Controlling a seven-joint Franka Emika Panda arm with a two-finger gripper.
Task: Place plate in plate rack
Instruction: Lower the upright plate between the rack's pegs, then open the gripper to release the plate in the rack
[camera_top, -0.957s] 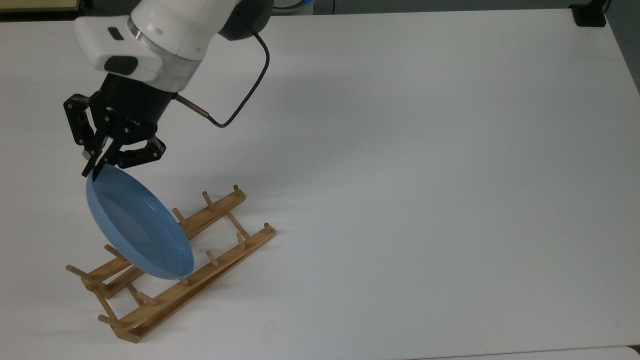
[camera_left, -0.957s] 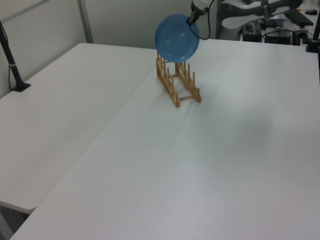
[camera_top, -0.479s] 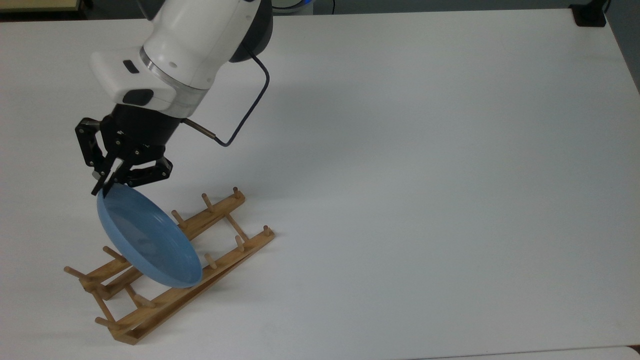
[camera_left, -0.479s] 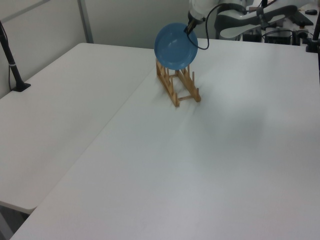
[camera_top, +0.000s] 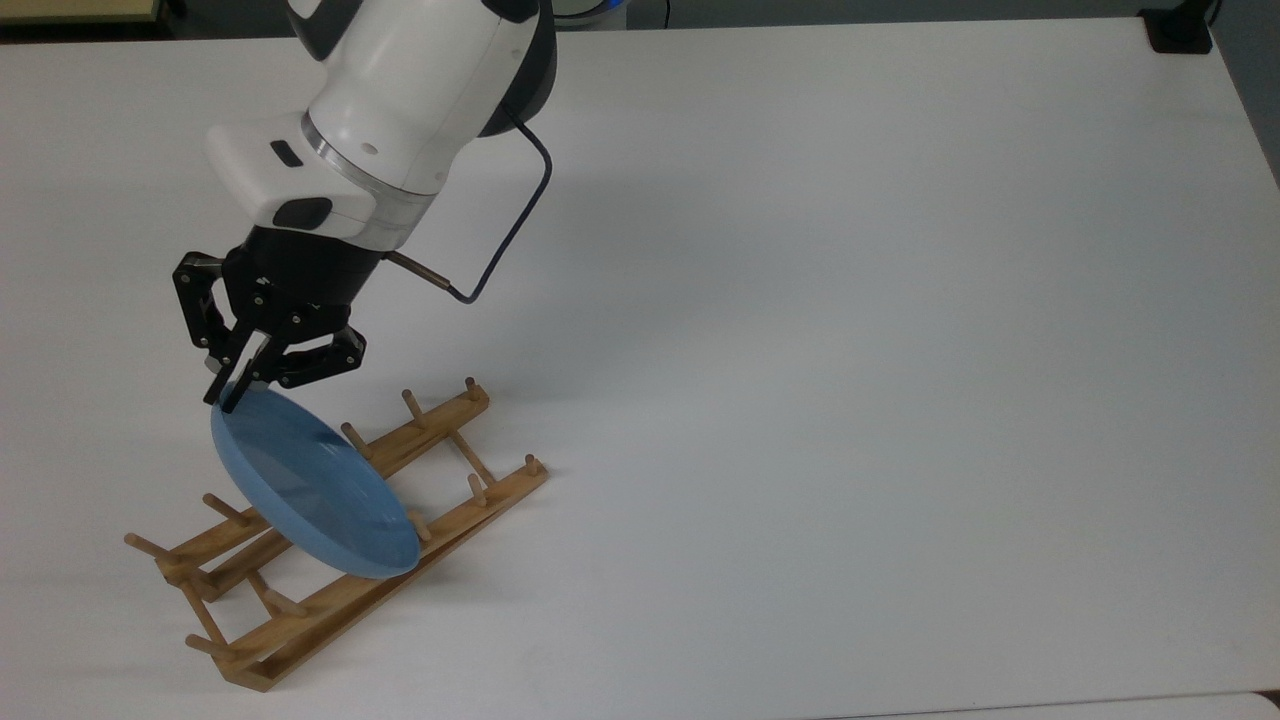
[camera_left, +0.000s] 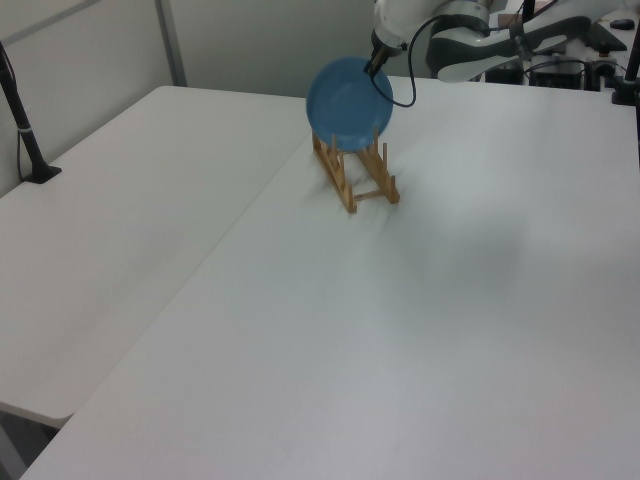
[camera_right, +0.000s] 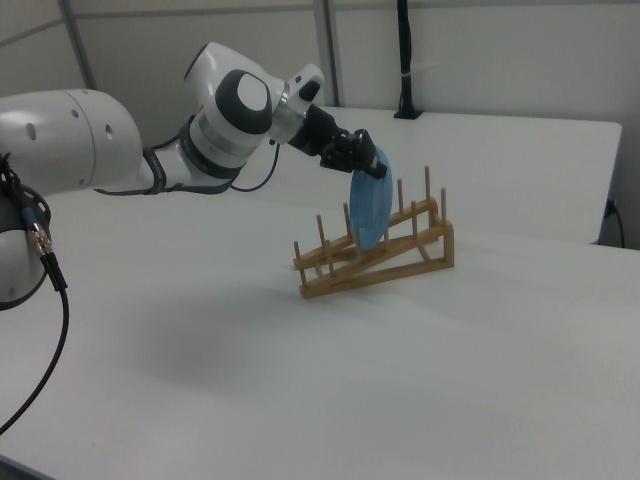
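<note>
A wide white table (camera_top: 850, 350) carries the scene. Above it, a white Franka arm (camera_top: 400, 120) reaches down at an angle toward the top view's lower left, a dark cable (camera_top: 520, 215) looping off its wrist. The light-brown wooden plate rack (camera_top: 340, 535) lies slantwise on the table, pegs upright. The glossy light-blue plate (camera_top: 310, 490) stands on edge, tilted, among the rack's middle pegs, as the right view (camera_right: 370, 210) confirms. The gripper (camera_top: 228, 395), its jaws starting to open at the plate's upper rim, is letting it go.
</note>
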